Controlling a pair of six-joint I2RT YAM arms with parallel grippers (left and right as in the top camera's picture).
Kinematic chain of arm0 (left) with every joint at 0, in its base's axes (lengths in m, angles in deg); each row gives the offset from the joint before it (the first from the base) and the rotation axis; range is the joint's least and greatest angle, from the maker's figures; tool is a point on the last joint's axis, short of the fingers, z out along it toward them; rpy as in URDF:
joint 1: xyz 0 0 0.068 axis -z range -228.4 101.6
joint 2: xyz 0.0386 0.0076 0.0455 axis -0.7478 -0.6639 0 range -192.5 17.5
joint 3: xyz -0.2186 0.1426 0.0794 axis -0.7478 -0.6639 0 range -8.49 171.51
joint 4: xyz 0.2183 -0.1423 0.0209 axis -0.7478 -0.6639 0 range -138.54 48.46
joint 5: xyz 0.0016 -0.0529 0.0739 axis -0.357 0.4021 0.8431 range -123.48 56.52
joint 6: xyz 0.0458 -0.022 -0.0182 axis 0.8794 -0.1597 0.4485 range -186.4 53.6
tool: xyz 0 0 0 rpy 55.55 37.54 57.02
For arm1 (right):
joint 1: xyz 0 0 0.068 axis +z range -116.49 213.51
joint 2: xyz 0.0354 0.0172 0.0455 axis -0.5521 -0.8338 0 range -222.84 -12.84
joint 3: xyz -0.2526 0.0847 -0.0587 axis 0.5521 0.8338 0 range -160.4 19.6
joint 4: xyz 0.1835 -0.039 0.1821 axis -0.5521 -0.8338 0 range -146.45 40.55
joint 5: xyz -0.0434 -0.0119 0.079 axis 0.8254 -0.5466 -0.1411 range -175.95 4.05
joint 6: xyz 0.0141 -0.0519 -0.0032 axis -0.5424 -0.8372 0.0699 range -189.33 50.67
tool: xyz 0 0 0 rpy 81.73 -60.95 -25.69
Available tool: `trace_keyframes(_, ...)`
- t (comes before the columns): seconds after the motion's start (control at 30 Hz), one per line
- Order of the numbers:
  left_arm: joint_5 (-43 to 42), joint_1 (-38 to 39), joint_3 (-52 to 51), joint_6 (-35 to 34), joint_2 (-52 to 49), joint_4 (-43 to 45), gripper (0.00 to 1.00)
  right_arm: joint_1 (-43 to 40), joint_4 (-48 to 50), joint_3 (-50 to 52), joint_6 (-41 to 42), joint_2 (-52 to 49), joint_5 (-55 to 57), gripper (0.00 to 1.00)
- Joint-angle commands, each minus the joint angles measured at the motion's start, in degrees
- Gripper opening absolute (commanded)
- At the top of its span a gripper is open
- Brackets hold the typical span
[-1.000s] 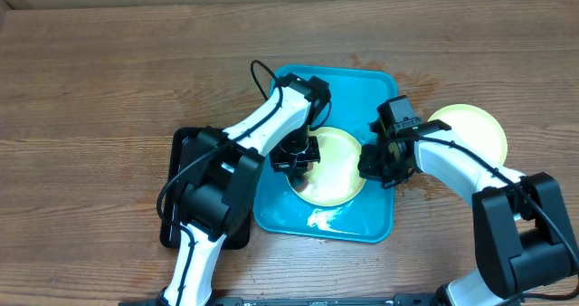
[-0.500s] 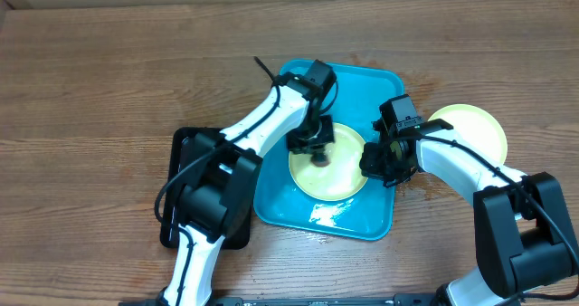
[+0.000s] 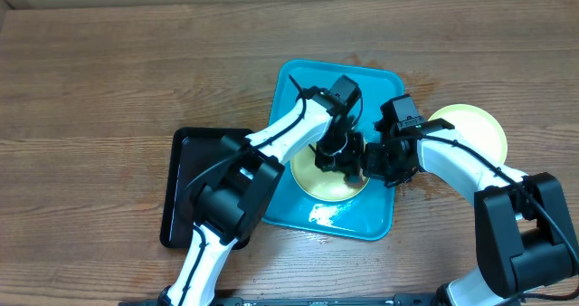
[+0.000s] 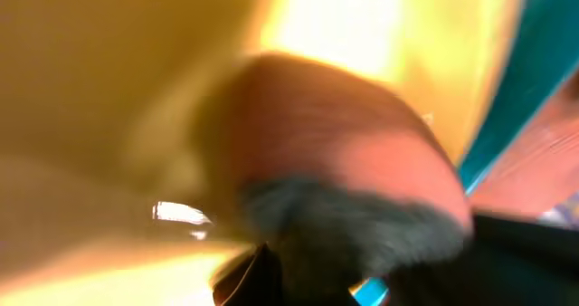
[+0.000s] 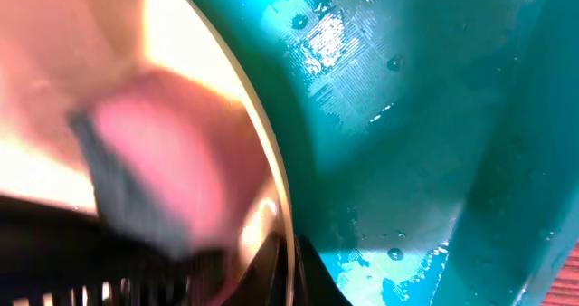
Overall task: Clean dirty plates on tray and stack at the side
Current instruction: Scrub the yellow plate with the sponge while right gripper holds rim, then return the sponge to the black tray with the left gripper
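plate [image 3: 315, 185] clamped at right rim by right end effector [image 3: 373, 161]; sponge [image 4: 344, 152] gripped by left end effector [image 3: 336, 157], pressed on plate's right side.

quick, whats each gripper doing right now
left gripper: closed on the sponge
right gripper: closed on the rim of the plate

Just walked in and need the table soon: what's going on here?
The left gripper presses a pink sponge onto the yellow-green plate in the turquoise tray, apparently scrubbing it. The right gripper pinches that plate's rim to steady it. A second plate lies on the table, right of the tray.
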Motion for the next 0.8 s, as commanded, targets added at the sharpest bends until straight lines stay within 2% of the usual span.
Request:
trace_keyframes(0.0, 5.6, -0.9, -1.2, 0.7, -3.3, -6.6, 0.04, 0.3, -0.3, 1.0, -1.3, -1.6, 3.7, 0.04)
trace_keyframes(0.17, 27.1, -3.7, 0.6, -4.5, -2.2, -17.7, 0.04, 0.3, -0.3, 1.0, -1.3, -1.6, 3.7, 0.04)
trace_keyframes(0.3, 41.5, -5.0, 1.6, -7.3, 0.0, -21.0, 0.04, 0.3, -0.3, 1.0, -1.3, -1.6, 3.7, 0.04)
trace_keyframes(0.37, 45.3, -5.5, 1.6, -7.3, 0.7, -20.9, 0.04, 0.3, -0.3, 1.0, -1.3, -1.6, 3.7, 0.04)
trace_keyframes(0.43, 45.5, -6.1, 1.9, -7.0, 1.6, -21.1, 0.05, 0.3, -0.2, 1.0, -1.3, -1.6, 3.7, 0.04)
trace_keyframes(0.57, 39.0, -7.0, 2.3, -6.5, 5.7, -21.7, 0.05, 0.3, 0.2, 1.0, -1.3, -1.6, 3.7, 0.04)
trace_keyframes(0.77, 28.9, -9.7, 2.3, -1.3, 19.8, -21.3, 0.04, 0.3, 0.2, 1.0, -1.3, -1.6, 3.7, 0.04)
